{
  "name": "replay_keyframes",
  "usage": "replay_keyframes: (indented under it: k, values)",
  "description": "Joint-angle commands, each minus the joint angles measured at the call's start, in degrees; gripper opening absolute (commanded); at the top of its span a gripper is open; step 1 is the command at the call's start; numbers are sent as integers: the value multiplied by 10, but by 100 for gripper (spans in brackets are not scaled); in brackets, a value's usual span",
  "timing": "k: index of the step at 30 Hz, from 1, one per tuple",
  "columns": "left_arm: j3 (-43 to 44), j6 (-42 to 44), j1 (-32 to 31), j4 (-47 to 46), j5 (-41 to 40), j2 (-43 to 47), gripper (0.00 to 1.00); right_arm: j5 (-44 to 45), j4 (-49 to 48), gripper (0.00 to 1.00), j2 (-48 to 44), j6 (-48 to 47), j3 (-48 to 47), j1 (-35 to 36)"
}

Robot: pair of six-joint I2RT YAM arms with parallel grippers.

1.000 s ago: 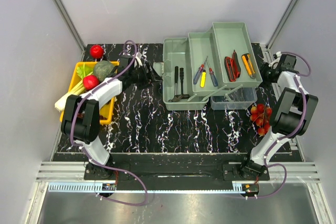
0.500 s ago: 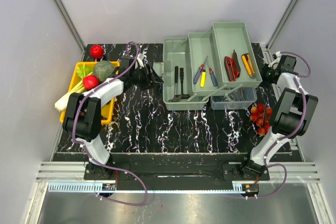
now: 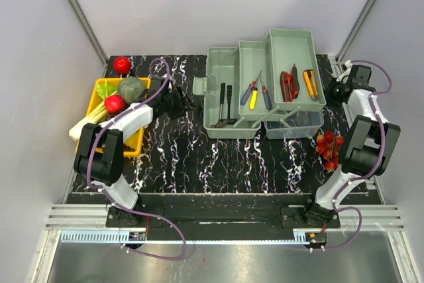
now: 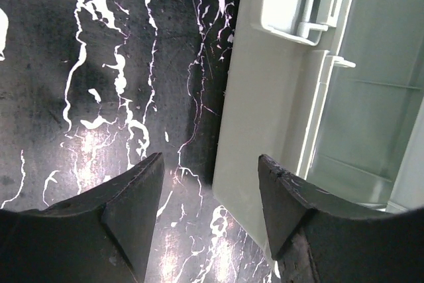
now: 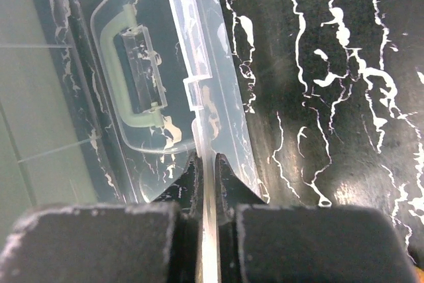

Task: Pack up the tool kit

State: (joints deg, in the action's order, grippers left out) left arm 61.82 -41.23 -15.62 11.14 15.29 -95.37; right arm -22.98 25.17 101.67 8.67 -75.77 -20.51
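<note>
**Lid-closing step.** Right tool clamped on the lid rim; left tool apart beside the toolbox, on its left side.
Your next move likely swings the lid over the spread trays; the wall crowds 3 o'clock, and open bench lies at 6.

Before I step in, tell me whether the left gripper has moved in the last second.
Yes. The left gripper has backed off leftward and toward the near edge, away from the toolbox left wall and nearer the yellow tray.
</note>
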Motion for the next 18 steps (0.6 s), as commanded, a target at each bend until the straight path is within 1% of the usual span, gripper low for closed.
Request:
replay_keyframes:
  k: [1, 4, 9, 18]
  values:
    - [2, -13, -8, -2, -28, -6, 62, 73, 17, 0, -60, 32, -61, 11]
    - [21, -11, -28, 4, -36, -29, 62, 115, 36, 0, -65, 20, -82, 30]
    - [78, -7, -64, 61, -53, -65, 59, 185, 71, 0, -70, 5, -124, 64]
    - [84, -3, -82, 60, -48, -70, 59, 291, 129, 0, -65, -17, -205, 115]
